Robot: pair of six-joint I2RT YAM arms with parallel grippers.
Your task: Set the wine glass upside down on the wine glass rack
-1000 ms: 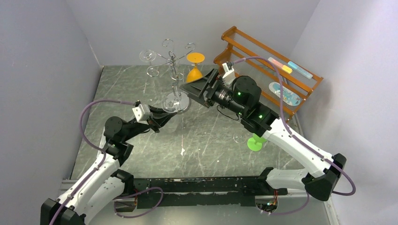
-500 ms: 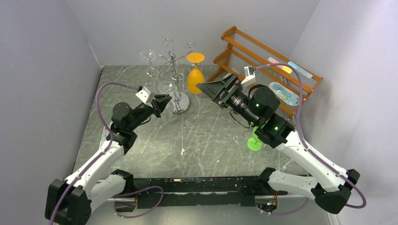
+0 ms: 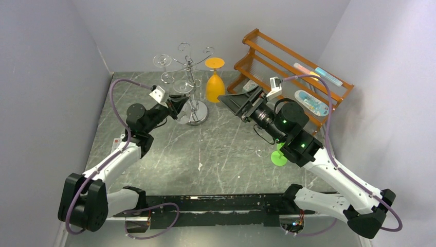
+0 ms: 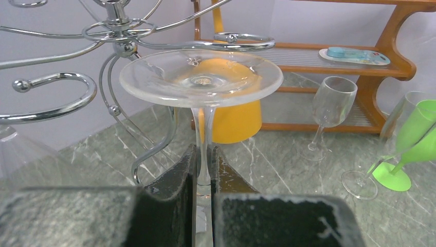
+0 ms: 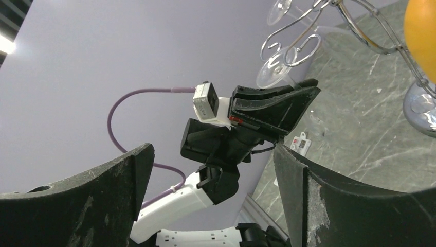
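Above the grey marbled worktop (image 3: 221,149), the left gripper (image 4: 203,159) is clamped on the stem of the inverted clear wine glass (image 4: 200,77), whose foot sits just below the scroll arms of the chrome wine glass rack (image 4: 119,32). The right gripper (image 3: 230,99) gapes wide, empty.

You had the top camera looking down from behind the arms over the whole table (image 3: 221,149), your left wrist camera sat close beside the wine glass (image 4: 200,80) facing the wooden shelf (image 4: 398,66), and your right wrist camera looked back at the left gripper (image 5: 301,103), all three sharing the wine glass rack (image 3: 191,74).
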